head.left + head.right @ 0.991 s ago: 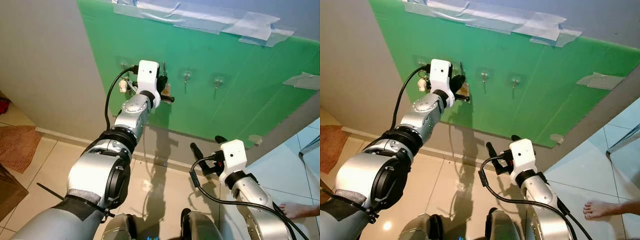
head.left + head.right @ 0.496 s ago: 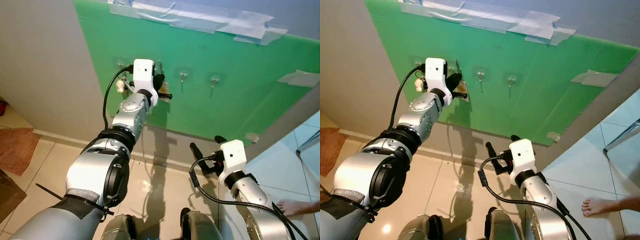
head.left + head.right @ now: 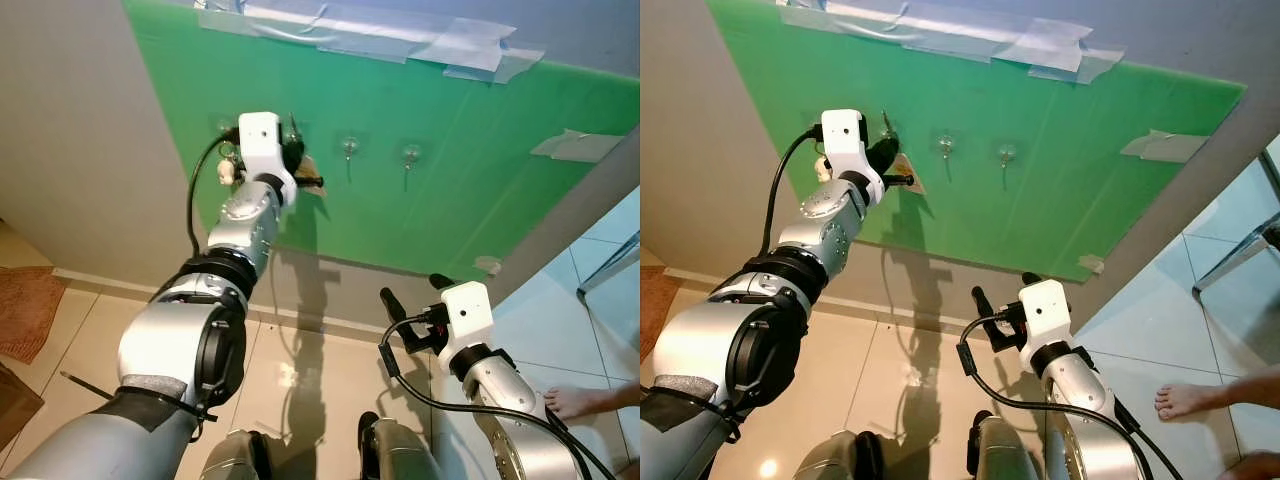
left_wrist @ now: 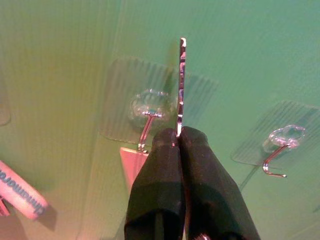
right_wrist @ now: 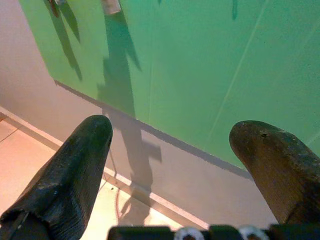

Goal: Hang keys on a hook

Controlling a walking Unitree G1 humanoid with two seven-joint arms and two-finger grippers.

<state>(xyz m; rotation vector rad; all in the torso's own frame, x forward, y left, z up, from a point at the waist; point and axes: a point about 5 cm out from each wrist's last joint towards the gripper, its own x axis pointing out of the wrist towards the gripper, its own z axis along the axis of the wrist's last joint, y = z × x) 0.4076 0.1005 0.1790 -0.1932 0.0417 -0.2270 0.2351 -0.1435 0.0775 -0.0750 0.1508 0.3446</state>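
My left gripper (image 4: 179,134) is raised against the green board (image 3: 470,210) and shut on the keys, whose thin metal edge (image 4: 182,80) sticks up past the fingertips. It sits just beside a clear stick-on hook (image 4: 146,116), the second from the left. A tan tag (image 3: 311,170) hangs by the fingers, below that hook. Two bare hooks (image 3: 349,149) (image 3: 410,156) follow to the right. The leftmost hook holds a white and pink fob (image 3: 224,170). My right gripper (image 3: 415,300) is low, away from the board, its fingers wide open on nothing.
Tape strips (image 3: 400,40) hold the board's top edge to the grey wall. Tiled floor lies below, with a brown mat (image 3: 25,310) at the left. A person's bare foot (image 3: 580,402) rests on the tiles at the right.
The view has panned, so the board sits further left in the picture. My left gripper stays at the second hook with the keys. The right arm is as before.
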